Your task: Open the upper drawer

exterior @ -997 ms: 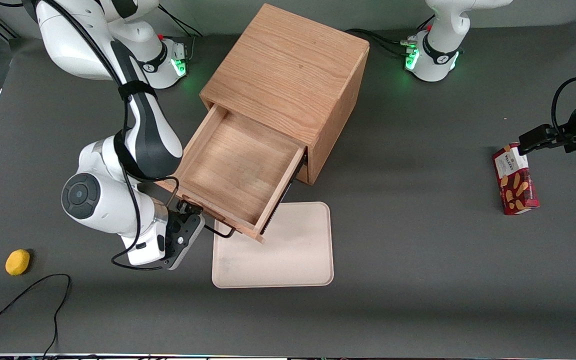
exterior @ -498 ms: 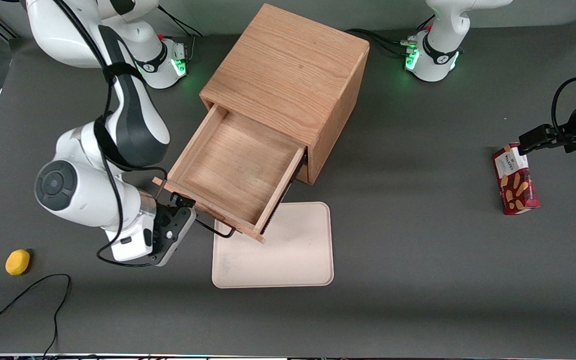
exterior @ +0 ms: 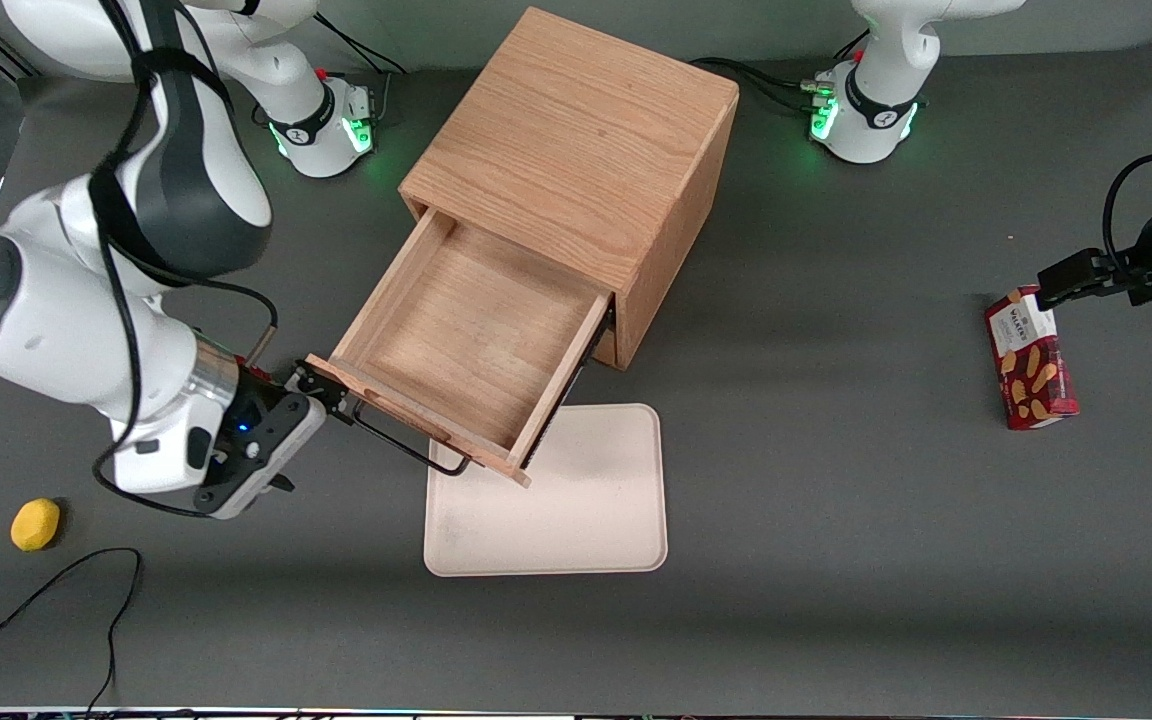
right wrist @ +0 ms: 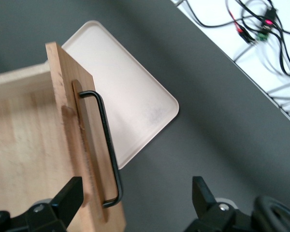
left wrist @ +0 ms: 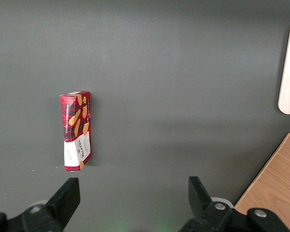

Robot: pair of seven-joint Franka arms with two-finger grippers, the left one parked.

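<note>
beside the working-arm end of the black handle (exterior: 410, 445), gripper (exterior: 321, 390) had backed off it since a second earlier, jaws spread and holding nothing, upper drawer (exterior: 471, 345) pulled far out of the oak cabinet (exterior: 576, 150), unmoved above the beige tray (exterior: 576, 510)

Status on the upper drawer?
Gripper open, empty, off the handle, at the working-arm end of the drawer front. Upper drawer pulled well out, empty. Tray below the front, not blocking.

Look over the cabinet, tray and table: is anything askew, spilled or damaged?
Nothing is spilled or broken. The oak cabinet sits skewed on the table; its upper drawer is pulled out, overhanging the beige tray. The gripper, open, is beside the black handle.
</note>
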